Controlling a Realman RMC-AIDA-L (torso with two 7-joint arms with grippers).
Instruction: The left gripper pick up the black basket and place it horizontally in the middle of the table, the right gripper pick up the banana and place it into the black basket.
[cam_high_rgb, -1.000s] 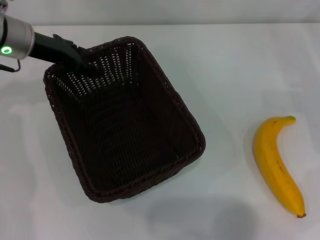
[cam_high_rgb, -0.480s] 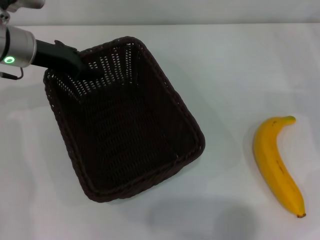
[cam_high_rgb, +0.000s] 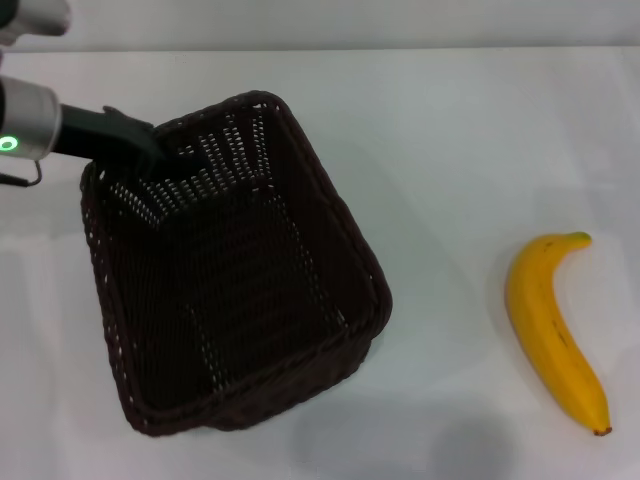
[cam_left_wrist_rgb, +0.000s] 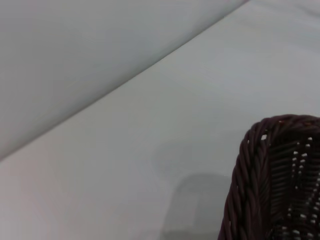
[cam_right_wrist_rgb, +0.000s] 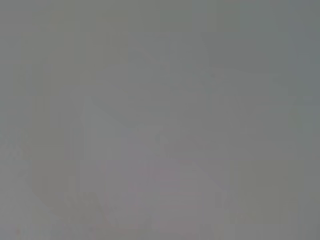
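Note:
The black basket (cam_high_rgb: 235, 290) is on the left half of the white table (cam_high_rgb: 450, 130), with its long side running away from me and slanting. My left gripper (cam_high_rgb: 165, 160) is shut on the basket's far rim near its far left corner, and the basket looks tilted and raised at that end. A corner of its braided rim shows in the left wrist view (cam_left_wrist_rgb: 250, 180). The yellow banana (cam_high_rgb: 553, 330) lies on the table at the right, well apart from the basket. My right gripper is out of view, and the right wrist view shows only plain grey.
The table's far edge (cam_high_rgb: 400, 48) runs along the top of the head view, with a grey wall behind it. A bare white stretch of tabletop lies between the basket and the banana.
The basket has shifted left and its near end has swung toward me and to the left, tilting more. My left arm has drawn back a little to the left. The banana has not moved.

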